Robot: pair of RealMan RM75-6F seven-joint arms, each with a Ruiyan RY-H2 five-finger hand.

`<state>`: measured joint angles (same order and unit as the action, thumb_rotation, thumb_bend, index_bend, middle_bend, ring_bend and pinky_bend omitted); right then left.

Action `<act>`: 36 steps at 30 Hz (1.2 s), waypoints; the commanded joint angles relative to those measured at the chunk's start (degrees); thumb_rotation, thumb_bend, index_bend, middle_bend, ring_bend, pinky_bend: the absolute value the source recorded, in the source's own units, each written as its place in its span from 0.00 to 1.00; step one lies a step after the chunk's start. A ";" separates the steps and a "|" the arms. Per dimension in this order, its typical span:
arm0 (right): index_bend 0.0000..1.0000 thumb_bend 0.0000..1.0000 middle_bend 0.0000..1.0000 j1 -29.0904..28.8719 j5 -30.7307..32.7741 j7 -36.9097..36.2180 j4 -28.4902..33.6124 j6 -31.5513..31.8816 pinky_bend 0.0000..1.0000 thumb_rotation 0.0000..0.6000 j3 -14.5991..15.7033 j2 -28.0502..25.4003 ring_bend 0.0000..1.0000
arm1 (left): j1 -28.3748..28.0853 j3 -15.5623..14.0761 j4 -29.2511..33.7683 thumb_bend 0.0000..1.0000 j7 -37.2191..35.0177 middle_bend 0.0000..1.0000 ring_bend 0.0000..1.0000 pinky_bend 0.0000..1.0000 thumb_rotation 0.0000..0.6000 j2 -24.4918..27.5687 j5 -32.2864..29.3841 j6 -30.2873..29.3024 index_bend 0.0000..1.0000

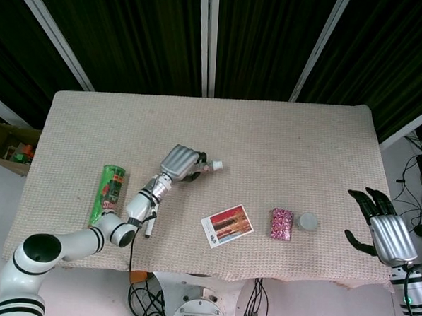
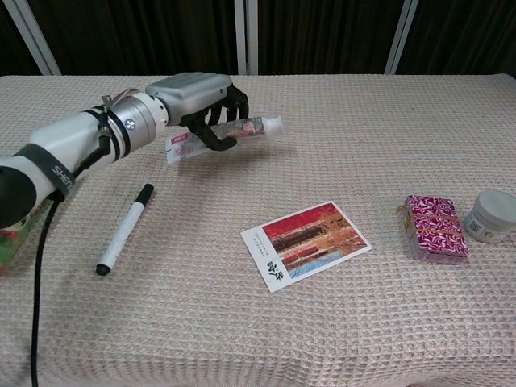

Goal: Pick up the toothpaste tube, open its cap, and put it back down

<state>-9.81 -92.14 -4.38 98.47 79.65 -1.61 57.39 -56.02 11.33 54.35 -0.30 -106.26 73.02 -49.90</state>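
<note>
My left hand (image 2: 197,97) (image 1: 179,162) grips the toothpaste tube (image 2: 242,131) around its middle and holds it above the table. The tube is white with red print. Its white cap (image 2: 274,123) (image 1: 215,166) points right and is on. The tube's flat tail (image 2: 177,148) sticks out to the left below the hand. My right hand (image 1: 385,234) hovers off the table's right front corner, fingers spread, holding nothing; the chest view does not show it.
A black and white marker (image 2: 123,230) lies at front left and a green can (image 1: 108,198) further left. A postcard (image 2: 306,243) sits mid-front. A pink wrapped box (image 2: 434,226) and a small white jar (image 2: 491,216) stand at right.
</note>
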 commanded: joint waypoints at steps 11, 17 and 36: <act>0.31 0.23 0.21 -11.45 -9.34 5.69 3.61 -6.91 0.11 1.00 -4.02 -0.83 0.05 | 2.60 -2.71 25.01 0.75 -18.34 0.73 0.64 0.70 0.97 20.29 11.49 -1.26 0.63; 0.38 0.21 0.21 -15.44 -12.30 6.91 1.62 -7.77 0.11 1.00 -5.37 2.66 0.05 | 1.78 -2.98 29.63 0.76 -23.05 0.73 0.63 0.69 0.93 23.72 14.40 -1.28 0.63; 0.40 0.23 0.21 -23.92 -20.88 8.03 -5.96 -5.67 0.11 1.00 -5.12 11.82 0.05 | -3.15 -4.15 32.80 0.77 -33.35 0.73 0.63 0.69 0.85 25.47 20.62 -0.43 0.63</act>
<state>-33.50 -112.65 3.59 92.87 73.58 -6.84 69.02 -59.00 7.33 87.00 -33.40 -80.99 93.46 -50.40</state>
